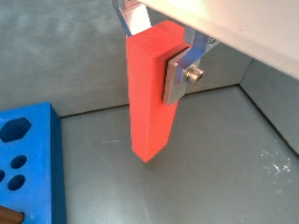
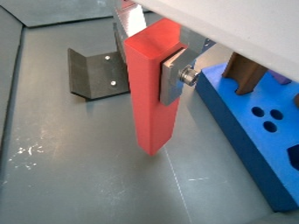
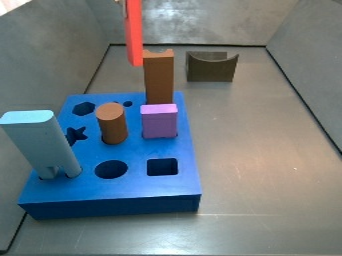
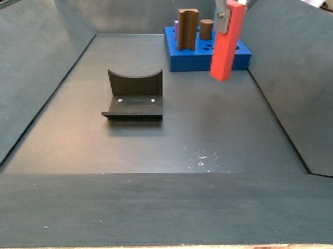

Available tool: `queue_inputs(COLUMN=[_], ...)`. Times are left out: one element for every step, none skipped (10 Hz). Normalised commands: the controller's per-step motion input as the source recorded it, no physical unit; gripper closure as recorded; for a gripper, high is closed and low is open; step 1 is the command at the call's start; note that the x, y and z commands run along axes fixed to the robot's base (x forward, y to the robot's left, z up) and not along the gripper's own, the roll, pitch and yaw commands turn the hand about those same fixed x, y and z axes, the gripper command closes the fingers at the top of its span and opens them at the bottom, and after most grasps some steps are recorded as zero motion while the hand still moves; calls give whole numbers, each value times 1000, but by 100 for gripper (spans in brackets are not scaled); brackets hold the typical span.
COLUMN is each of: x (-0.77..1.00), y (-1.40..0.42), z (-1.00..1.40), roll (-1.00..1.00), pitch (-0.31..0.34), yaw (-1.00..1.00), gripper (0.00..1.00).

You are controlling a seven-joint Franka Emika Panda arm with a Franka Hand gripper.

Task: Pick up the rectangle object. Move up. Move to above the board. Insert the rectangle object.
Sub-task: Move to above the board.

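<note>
The rectangle object is a tall red-orange bar, held upright by its upper end. My gripper is shut on it, with a silver finger pressed on one side; both wrist views show this. In a side view the bar hangs behind the far edge of the blue board, beside it and not over it. In a side view the bar hangs by the board, with my gripper at its top. Its lower end seems just above the floor.
On the board stand a brown rectangular block, a purple cube, a brown cylinder and a light blue piece. The dark fixture stands on the floor by the back wall; it also shows in a side view. Grey walls enclose the floor.
</note>
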Motion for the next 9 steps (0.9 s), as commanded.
queue_inputs(x=[-5,-10,-21,-21,-17,-10,-2,0,-1], y=[302,303,272,230,216,197,175,160,140], z=[1000,1000,1000,1000,1000,1000,1000,1000,1000], roll=[84,84,75,72,65,43,18,12,14], pitch=[-101,-89,-67,-26,2,30,64,76,76], yaw=[-111,-113,-104,-74,-57,-51,-45,-39,-34], gripper=[100,100,100,100,100,100,100,100,100])
